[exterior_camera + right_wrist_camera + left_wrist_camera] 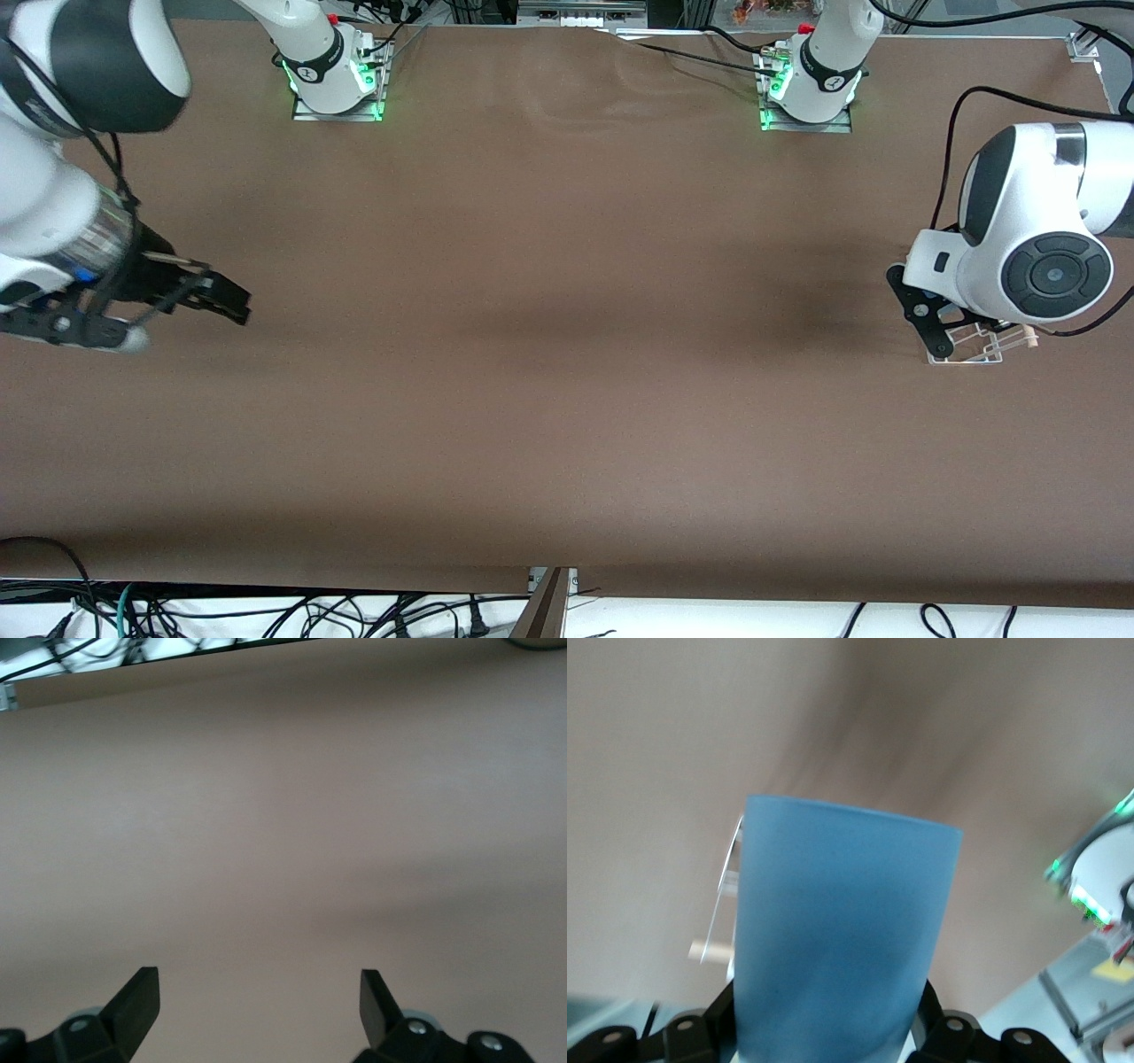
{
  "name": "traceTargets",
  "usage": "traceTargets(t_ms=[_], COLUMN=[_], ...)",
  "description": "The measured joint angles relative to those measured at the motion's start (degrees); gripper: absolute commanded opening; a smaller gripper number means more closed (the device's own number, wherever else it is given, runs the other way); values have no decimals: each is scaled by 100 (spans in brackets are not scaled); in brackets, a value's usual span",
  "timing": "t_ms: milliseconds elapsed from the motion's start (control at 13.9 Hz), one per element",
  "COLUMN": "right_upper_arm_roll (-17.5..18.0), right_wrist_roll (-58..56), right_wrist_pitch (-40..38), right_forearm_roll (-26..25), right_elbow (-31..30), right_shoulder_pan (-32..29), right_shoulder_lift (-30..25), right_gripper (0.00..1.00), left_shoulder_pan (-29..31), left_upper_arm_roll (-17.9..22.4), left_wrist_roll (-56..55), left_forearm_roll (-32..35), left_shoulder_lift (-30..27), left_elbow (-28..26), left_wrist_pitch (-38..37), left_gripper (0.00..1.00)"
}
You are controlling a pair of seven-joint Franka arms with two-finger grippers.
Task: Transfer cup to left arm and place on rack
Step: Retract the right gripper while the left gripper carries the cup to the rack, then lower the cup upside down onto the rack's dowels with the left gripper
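The light-blue cup (842,939) fills the left wrist view, and my left gripper (828,1028) is shut on its lower part, a black finger on each side. Past the cup's side I see a clear edge of the rack (731,870) and the tip of its wooden dowel (709,949). In the front view the left gripper (921,312) hangs right over the rack (974,347) at the left arm's end of the table; the arm's hand hides the cup there. My right gripper (190,321) (260,992) moves open over bare table at the right arm's end, holding nothing.
A brown mat covers the table (567,372). The two arm bases (335,75) (811,84) stand along the edge farthest from the front camera. Cables (266,611) lie off the table's near edge.
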Motion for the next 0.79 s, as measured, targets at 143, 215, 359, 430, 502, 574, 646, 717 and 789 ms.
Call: traceTargets(t_ms=[143,215,359,430,502,574,646,717,789], right_upper_arm_roll=[-8,-9,-7,-7,-5,-4,1,15,33], right_wrist_roll=[-361,-559,-715,-730,-736,-743,-748,-751,-751], right_wrist_pitch=[-97,-192,-331,-367,-381,-388,-396,-404,-409], right_forearm_roll=[-210,-247,-252,-252,-251,-251,-250,-250,-250], right_elbow=[-285,-369,-441,-452,-455,-454,-454,-454,-453], right_shoulder_pan=[-186,-212,-212,-212,-211,-209,-204,-195,-183], right_shoulder_lift=[-282,-367,-440,-445,-445,-445,-445,-445,-445], right_gripper=[100,100,100,100,100,100,100,100,100], left_shoulder_pan=[-192,-277,-417,-460,-479,-491,-509,-543,-575], left_upper_arm_roll=[-28,-31,-31,-31,-31,-31,-31,-35,-45], left_wrist_roll=[-35,-53,-114,-199,-321,-438,-514,-561,-627], left_forearm_roll=[689,995,1485,1615,1701,1850,2068,2382,2711], left_shoulder_lift=[-24,-21,43,99,157,218,281,350,447], left_elbow=[64,59,-34,-154,-281,-403,-534,-685,-829], left_wrist_pitch=[-351,-493,-729,-750,-749,-749,-748,-746,-737], left_gripper=[21,21,21,21,22,22,24,27,28])
